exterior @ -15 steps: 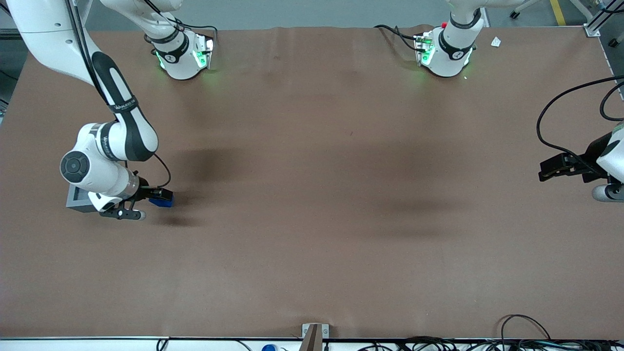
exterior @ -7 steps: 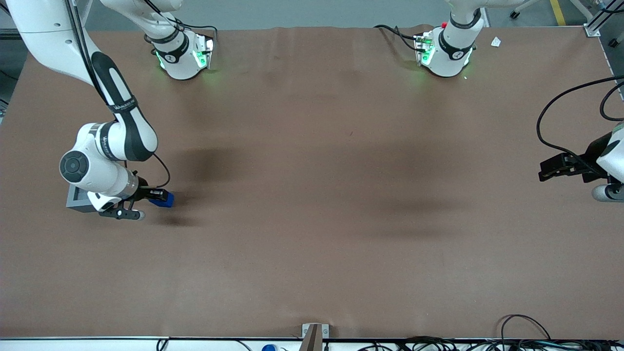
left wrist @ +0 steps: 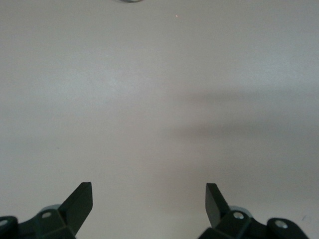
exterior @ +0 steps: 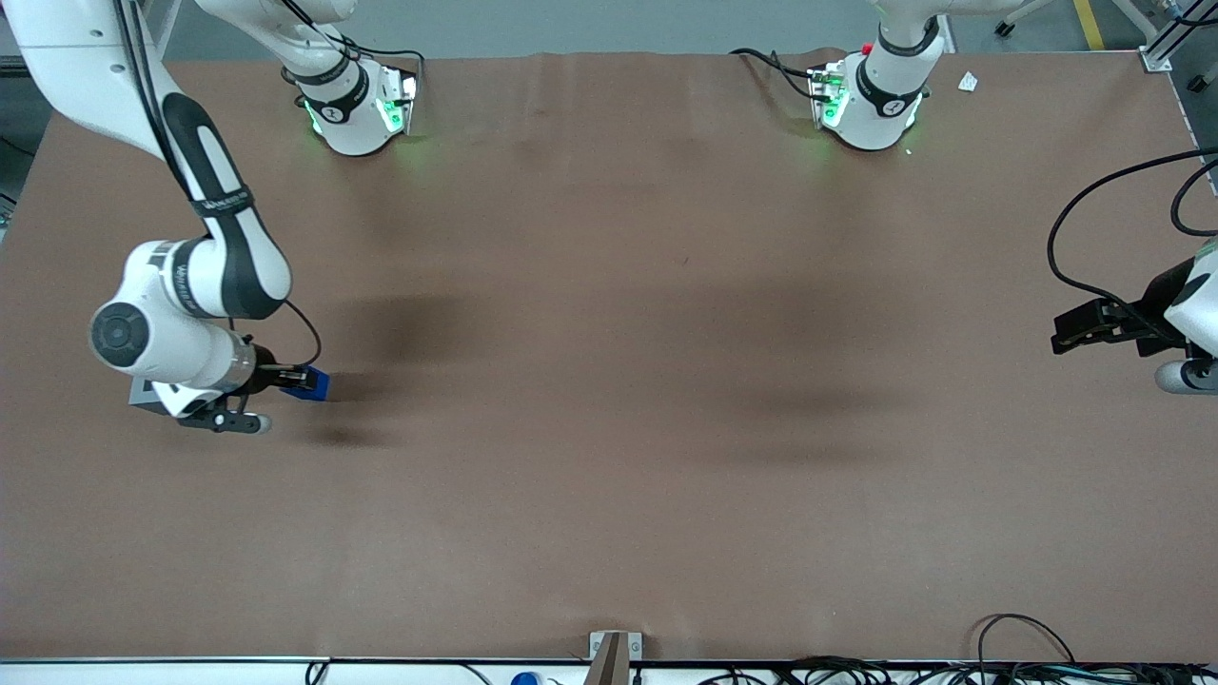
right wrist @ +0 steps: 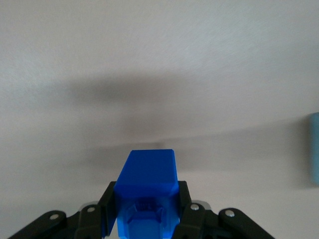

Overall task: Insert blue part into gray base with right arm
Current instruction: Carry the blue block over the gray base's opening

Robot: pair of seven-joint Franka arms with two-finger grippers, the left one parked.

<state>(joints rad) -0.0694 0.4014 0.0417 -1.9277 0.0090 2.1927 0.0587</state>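
Jaws of the gripper [exterior: 303, 380] clamped on the blue part [exterior: 312, 383], raised near the surface's working-arm edge. Gray base [exterior: 143, 394] just alongside, mostly hidden beneath the right arm [exterior: 181, 304], edgeward from the part.

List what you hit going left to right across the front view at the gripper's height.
gray base, mostly under the right arm → gripper shut on the blue part → bare brown table → parked arm's gripper

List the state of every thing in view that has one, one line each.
gripper: shut on the blue part, raised above the table.
blue part: clamped between the fingers, not yet inserted.
gray base: on the table, mostly hidden under the right arm; its recess cannot be seen.
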